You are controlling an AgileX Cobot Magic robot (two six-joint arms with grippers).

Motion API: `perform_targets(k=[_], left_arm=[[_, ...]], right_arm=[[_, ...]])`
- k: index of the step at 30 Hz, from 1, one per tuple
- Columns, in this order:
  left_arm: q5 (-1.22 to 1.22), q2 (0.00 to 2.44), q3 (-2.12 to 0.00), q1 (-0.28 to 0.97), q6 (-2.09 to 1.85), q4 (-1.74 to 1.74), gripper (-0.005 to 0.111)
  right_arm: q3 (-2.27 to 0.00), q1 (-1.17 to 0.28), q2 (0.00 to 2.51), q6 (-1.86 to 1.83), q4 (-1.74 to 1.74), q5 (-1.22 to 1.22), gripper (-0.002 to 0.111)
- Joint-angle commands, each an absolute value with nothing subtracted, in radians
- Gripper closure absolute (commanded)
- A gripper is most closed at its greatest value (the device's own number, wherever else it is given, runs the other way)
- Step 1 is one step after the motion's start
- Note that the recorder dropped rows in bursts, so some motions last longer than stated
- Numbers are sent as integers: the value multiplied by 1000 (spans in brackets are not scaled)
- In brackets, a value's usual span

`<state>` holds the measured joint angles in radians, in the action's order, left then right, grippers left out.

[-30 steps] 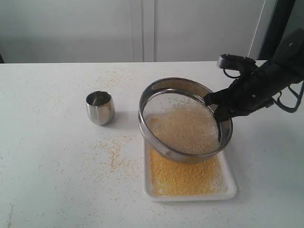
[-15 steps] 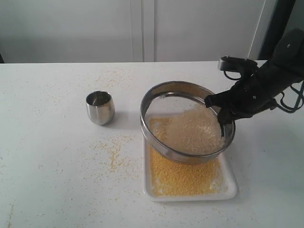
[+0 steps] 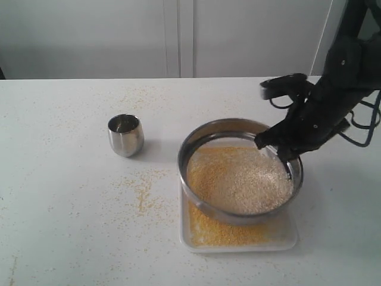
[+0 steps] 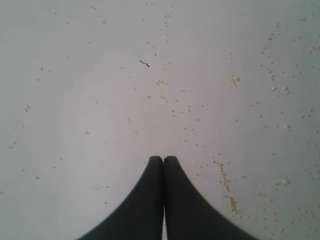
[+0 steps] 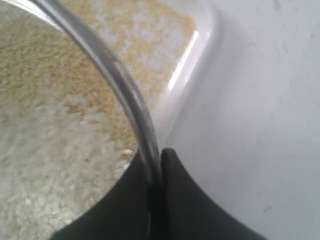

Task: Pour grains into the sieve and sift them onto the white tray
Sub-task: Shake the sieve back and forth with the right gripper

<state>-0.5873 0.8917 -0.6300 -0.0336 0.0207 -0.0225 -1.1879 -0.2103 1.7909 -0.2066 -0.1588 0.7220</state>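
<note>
The steel sieve (image 3: 196, 143) hangs just above the white tray (image 3: 238, 244), almost level. My right gripper (image 3: 284, 156) is shut on the sieve's rim (image 5: 120, 80) at its right side. Whitish and beige grains (image 3: 244, 179) lie on the mesh; in the right wrist view they fill the sieve (image 5: 50, 140). Yellow grains (image 3: 220, 232) cover the tray under it, and the tray's corner (image 5: 192, 55) shows beyond the rim. My left gripper (image 4: 163, 160) is shut with nothing in it, over bare table; it does not show in the exterior view.
A small steel cup (image 3: 125, 134) stands upright to the left of the sieve. Spilled grains (image 3: 143, 193) are scattered over the white table (image 3: 59, 208) between cup and tray, and under the left gripper (image 4: 227, 187).
The right gripper has swung the sieve from tilted with its left side up to nearly level, and shifted it slightly right and towards the front. The grains have spread across the mesh.
</note>
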Motion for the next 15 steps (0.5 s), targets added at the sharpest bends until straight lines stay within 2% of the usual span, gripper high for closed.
perform_targets(k=[1,3,7,11,13,15], left_arm=[[-597,884,-623,-36,22,-16,107],[-597,884,-623,-36,22,-16,107],[-597,884,-623,-36,22,-16,107],[-597,884,-623,-36,22,-16,107],[-597,884,-623,-36,22,-16,107],[-597,884,-623,-36,22,-16,107]], right_arm=[[-1199,-233,1775,-246,-251,669,108],[-1208,-259,1775,-580,-244,765,108],[-1218,-205,1775,73,-76,655,108],[-1280,-201,1796,-322,-229,913,108],[-1314,-179,1804,-269,-167,927,108],[-1319,-152,1793,-6,-100,856,108]])
